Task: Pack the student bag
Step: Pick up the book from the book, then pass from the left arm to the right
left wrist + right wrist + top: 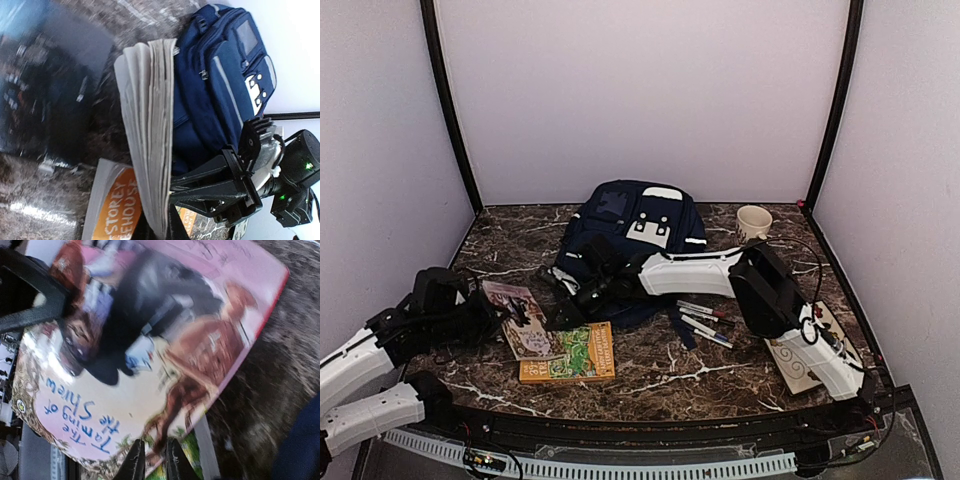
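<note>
Left arm lies low in the near-left corner, forearm pointing right. My left tool (161,230) is pressed together, pinching the pink book (520,322) by its page edge. That book overlaps the left end of the orange book (570,355) on the counter (720,378).

Right arm comes up from the near-right corner, elbow bent, forearm stretched left across the front of the bag (635,225). Right tool (154,460) sits at the pink book's other edge with a narrow gap between the fingers. I can't tell if it grips.

Bag lies mid-counter toward the back, white patch up, just behind the right tool and touching that forearm. It is beyond the left tool. Markers (705,322) lie under the right forearm. Mug (753,222) stands right of the bag.
</note>
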`<state>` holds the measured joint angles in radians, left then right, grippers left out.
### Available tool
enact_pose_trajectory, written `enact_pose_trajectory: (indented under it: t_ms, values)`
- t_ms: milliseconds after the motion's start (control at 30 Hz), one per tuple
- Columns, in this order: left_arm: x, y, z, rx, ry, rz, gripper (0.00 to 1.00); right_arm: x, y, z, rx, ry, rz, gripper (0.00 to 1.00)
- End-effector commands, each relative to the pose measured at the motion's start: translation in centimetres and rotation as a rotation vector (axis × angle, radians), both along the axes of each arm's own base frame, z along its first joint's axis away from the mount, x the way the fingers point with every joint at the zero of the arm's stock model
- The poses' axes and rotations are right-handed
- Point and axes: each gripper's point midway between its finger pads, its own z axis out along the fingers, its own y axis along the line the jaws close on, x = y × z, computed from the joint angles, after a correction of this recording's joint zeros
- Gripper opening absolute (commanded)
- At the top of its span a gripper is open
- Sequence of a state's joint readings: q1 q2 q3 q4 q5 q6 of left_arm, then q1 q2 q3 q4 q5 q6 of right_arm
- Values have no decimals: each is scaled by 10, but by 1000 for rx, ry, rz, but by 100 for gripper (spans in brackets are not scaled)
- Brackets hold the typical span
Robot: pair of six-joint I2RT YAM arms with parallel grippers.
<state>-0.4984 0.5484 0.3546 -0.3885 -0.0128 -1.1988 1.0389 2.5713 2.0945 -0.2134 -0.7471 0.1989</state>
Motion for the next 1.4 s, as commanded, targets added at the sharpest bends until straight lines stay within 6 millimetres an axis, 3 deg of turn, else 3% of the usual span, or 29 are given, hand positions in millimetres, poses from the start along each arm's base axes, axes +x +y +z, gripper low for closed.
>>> enact_pose_trajectory:
  t_ms: [0,67,167,333,500,733,867,967,1100,1233,1367]
  values:
    - [48,-18,90,102,-257,-90,0,72,-47,115,140,10,-128,23]
    - [64,-31,111,131,-298,-146,0,90,-75,150,214,-51,-129,32]
    - [88,-46,135,169,-366,-193,0,110,-119,176,248,-146,-155,43]
    - [122,-96,189,164,-583,-382,0,131,-186,181,193,-202,-218,53]
    - [126,-151,232,47,-789,-638,0,136,-224,188,149,-231,-271,60]
    - [120,-178,251,-12,-904,-798,0,123,-231,193,155,-175,-258,65]
    - [118,-185,245,-102,-890,-819,0,114,-223,201,235,-98,-212,66]
    - [118,-186,238,-137,-883,-809,0,112,-218,208,296,-25,-214,73]
    - [120,-186,229,-164,-866,-793,0,103,-215,221,409,56,-209,73]
    - [119,-188,227,-185,-858,-804,0,97,-208,224,428,87,-185,65]
    - [119,-190,221,-212,-840,-806,0,94,-203,226,428,94,-176,43]
